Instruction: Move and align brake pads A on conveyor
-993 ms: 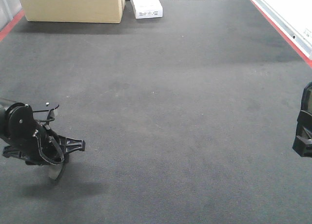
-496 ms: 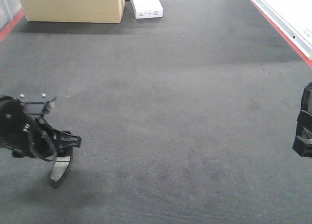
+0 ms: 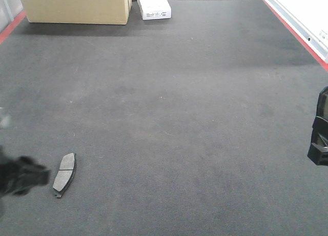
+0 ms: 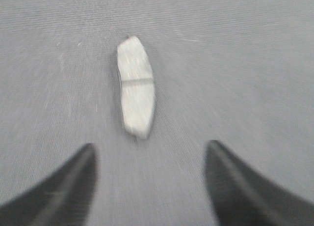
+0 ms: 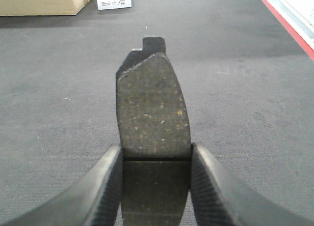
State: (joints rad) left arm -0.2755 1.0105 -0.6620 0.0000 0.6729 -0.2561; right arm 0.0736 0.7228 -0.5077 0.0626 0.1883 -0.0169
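1. Conveyor [image 3: 195,118]: wide charcoal belt with a rough, carpet-like surface that fills nearly all of the front view. Red edge stripe [image 3: 294,28] along the right side, and another at the far left corner.

2. Cardboard box [image 3: 77,7]: tan, standing on the far end of the belt, left of centre.

3. White box [image 3: 152,5]: long and narrow with dark print on its near end, just beside the cardboard box on its right.

4. Right gripper [image 5: 156,152]: only partly in the front view, at the right edge [image 3: 320,138]. Jaws closed on 1 held brake pad [image 5: 153,113], gripped across its width between the 2 fingers. Its speckled friction face is turned to the wrist camera and its notched end points away over the belt.

5. Left gripper [image 4: 151,150]: blurred, at the lower left edge of the front view [image 3: 23,174]. Jaws spread wide with nothing between them.

6. Loose brake pad [image 3: 64,173]: grey, slightly curved, with 1 thin groove across its middle. Lies flat on the conveyor near the left edge, lengthwise along the belt. In the left wrist view it sits [image 4: 135,91] ahead of the spread fingertips, clear of both.
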